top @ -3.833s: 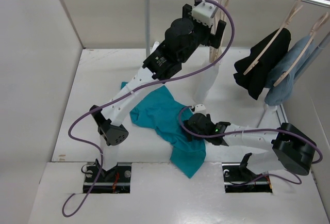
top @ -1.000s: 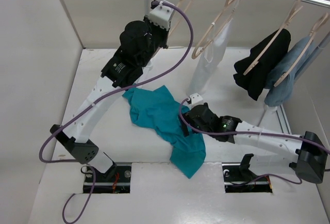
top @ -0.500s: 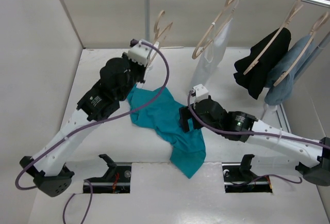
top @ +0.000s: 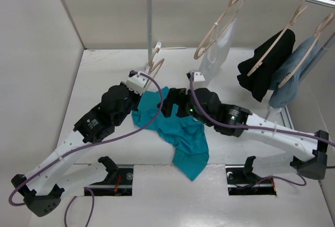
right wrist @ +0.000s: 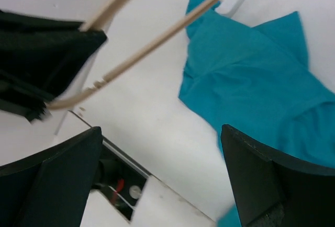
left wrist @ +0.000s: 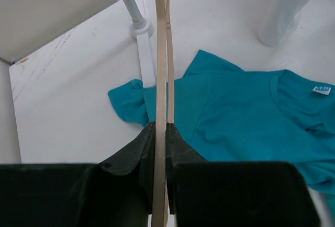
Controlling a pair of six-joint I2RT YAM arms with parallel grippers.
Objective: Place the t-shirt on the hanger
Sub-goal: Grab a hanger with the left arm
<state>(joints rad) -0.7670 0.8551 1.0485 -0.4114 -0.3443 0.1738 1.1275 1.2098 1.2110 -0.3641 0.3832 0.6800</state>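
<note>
Our left pincer (left wrist: 161, 135) pinches the stiff, light hanger (left wrist: 161, 54); the right pincer (right wrist: 159, 169) is spread wide near the t-shirt (top: 180, 130). That limp cloth, we judge, is best gripped at the collar (left wrist: 316, 92).

The top external camera looks down from high behind the near edge over the whole white desk (top: 102, 78). Both wrist cameras sit much nearer, facing down at it. All three share the crumpled teal cloth t-shirt (top: 180, 133) and pale wooden hanger (top: 155, 63).
</note>
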